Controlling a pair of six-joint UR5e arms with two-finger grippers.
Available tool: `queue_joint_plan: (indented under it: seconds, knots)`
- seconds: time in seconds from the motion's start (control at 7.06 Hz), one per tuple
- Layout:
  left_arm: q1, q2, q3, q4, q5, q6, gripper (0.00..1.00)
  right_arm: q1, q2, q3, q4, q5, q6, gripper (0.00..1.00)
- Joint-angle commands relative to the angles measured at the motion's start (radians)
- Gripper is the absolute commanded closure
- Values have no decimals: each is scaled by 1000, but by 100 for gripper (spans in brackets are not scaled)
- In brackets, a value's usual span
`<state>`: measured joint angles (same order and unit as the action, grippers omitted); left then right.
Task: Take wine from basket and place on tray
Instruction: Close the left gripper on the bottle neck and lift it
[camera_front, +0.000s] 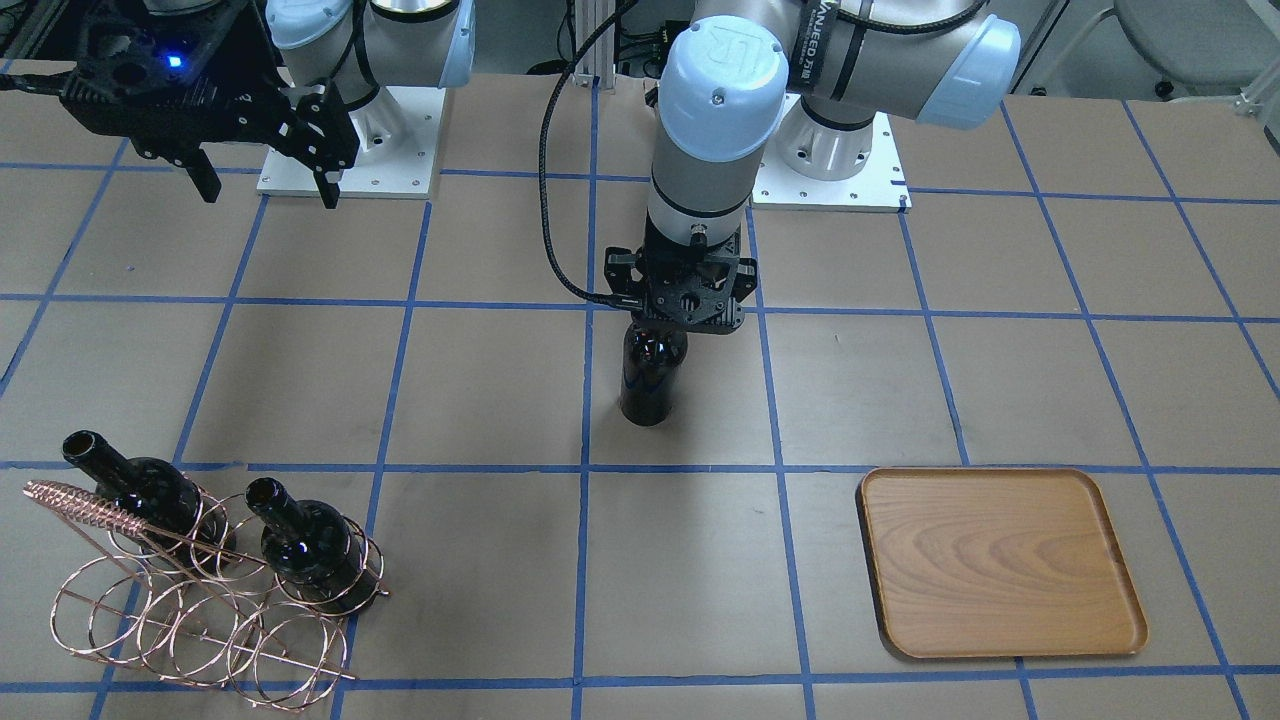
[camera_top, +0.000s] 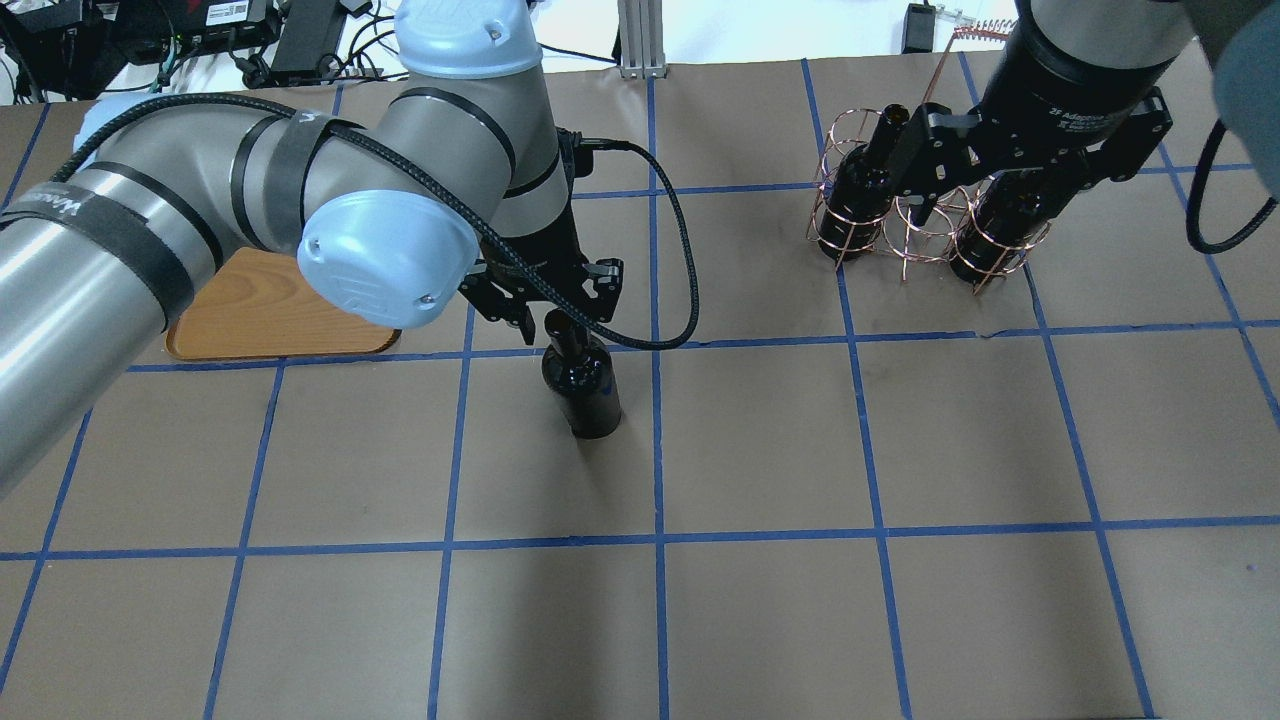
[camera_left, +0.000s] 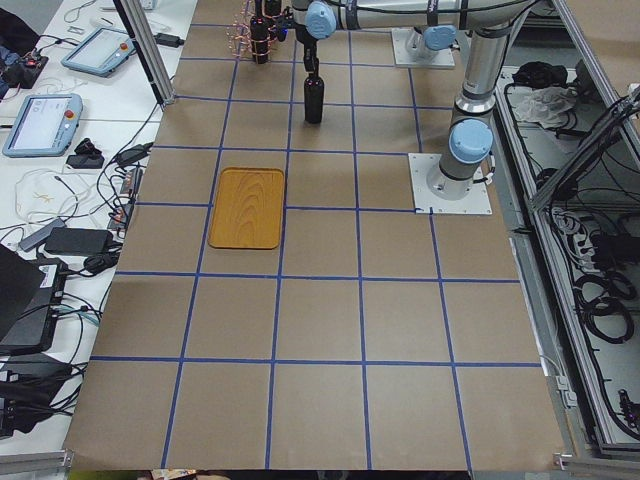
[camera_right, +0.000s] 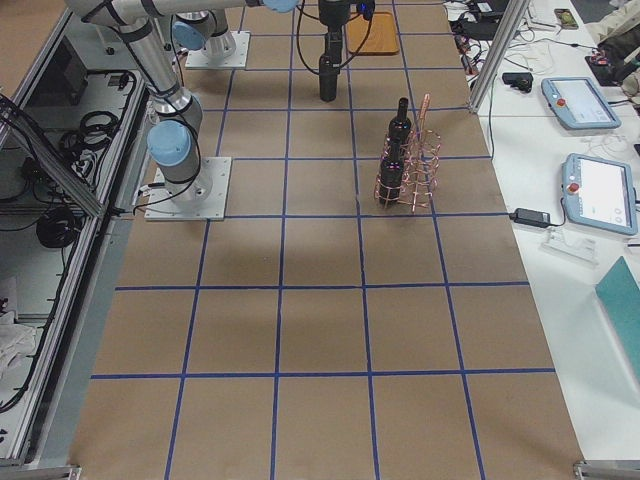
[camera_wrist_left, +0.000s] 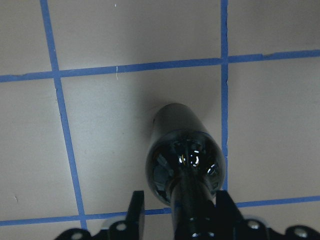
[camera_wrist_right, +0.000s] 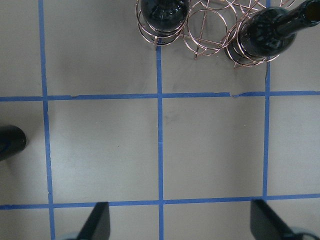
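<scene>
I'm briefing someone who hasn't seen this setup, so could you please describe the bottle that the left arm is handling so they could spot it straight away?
Start at the middle of the table, between the wire basket and the wooden tray. There the left gripper is closing on the neck of a dark wine bottle. Unlike the two bottles in the basket, it stands alone, upright, outside any ring.

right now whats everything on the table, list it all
wine bottle outside the rack: 1, near-black glass, upright mid-table, neck between the left gripper's fingers
wine bottles in the rack: 2, near-black, neck up in the rings
basket: 1, rose-gold wire, on the robot's right side of the table
tray: 1, light-brown wood, nothing on it, on the robot's left side
table: 1, brown with blue tape grid
left gripper: 1, black, closing on the bottle neck
right gripper: 1, black, open, raised above the table
</scene>
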<state>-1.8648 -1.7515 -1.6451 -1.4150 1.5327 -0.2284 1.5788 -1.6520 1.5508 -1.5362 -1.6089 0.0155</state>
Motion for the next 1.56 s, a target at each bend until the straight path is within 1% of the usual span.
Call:
queue_joint_plan:
  seconds: [0.0, 0.14, 0.28, 0.57, 0.71, 0.99, 1.13, 1.27, 1.42]
  knots:
    - [-1, 1, -7, 1, -22, -6, 44, -2, 0, 0, 1, 0, 0, 0]
    - [-1, 1, -7, 4, -23, -6, 48, -2, 0, 0, 1, -2, 0, 0]
    - [-1, 0, -7, 8, -23, -8, 62, 0, -2, 6, 2, -2, -2, 0]
    - [-1, 1, -7, 10, -22, -6, 78, -2, -2, 8, 2, -2, -2, 0]
    - [-1, 1, -5, 10, -22, -2, 88, 0, -2, 8, 2, -2, -2, 0]
    - [22, 24, 13, 37, -11, 50, 90, 0, -3, 8, 1, 0, 0, 0]
    - [60, 26, 28, 47, -10, 85, 91, 0, -3, 8, 1, 0, 0, 0]
    - [128, 18, 56, 48, -6, 128, 92, 0, -3, 8, 1, 0, -2, 0]
    - [203, 4, 79, 82, -5, 205, 92, 0, -3, 8, 1, -2, -2, 0]
